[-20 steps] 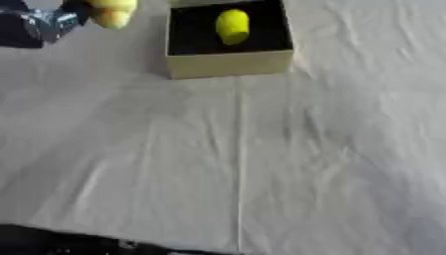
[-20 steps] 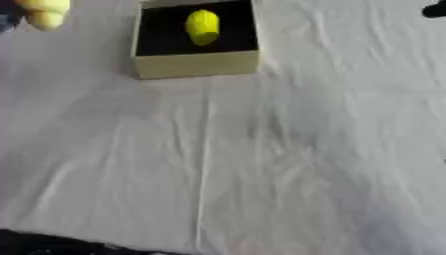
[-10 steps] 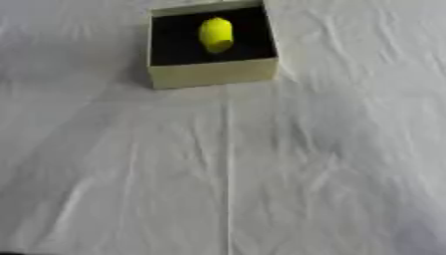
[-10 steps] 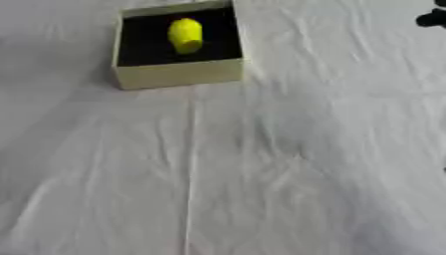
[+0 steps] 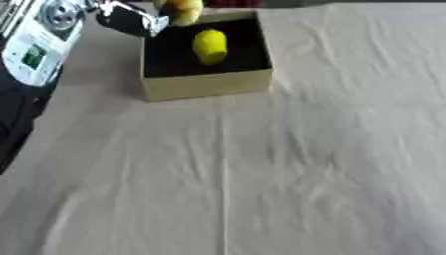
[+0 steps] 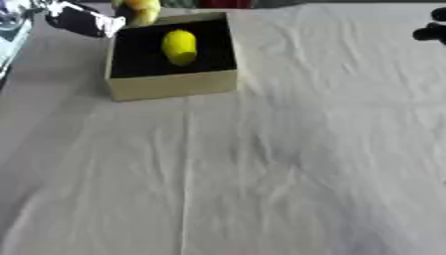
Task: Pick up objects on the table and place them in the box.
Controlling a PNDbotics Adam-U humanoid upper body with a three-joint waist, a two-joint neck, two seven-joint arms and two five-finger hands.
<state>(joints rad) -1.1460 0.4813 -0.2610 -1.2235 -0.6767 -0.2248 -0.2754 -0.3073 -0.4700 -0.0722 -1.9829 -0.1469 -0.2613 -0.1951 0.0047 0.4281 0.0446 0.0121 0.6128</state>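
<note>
tablecloth (image 5: 287,164): white cloth, matt, creased; box (image 5: 205,85): cardboard-like, matt; yellow object (image 5: 210,46): smooth

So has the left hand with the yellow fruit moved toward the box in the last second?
Yes. The left hand now holds the yellow fruit at the box's far left corner; a second ago it was well left of the box.

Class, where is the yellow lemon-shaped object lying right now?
The yellow object lies inside the open box, on its dark floor, at the upper left of both eye views on the white cloth.
</note>
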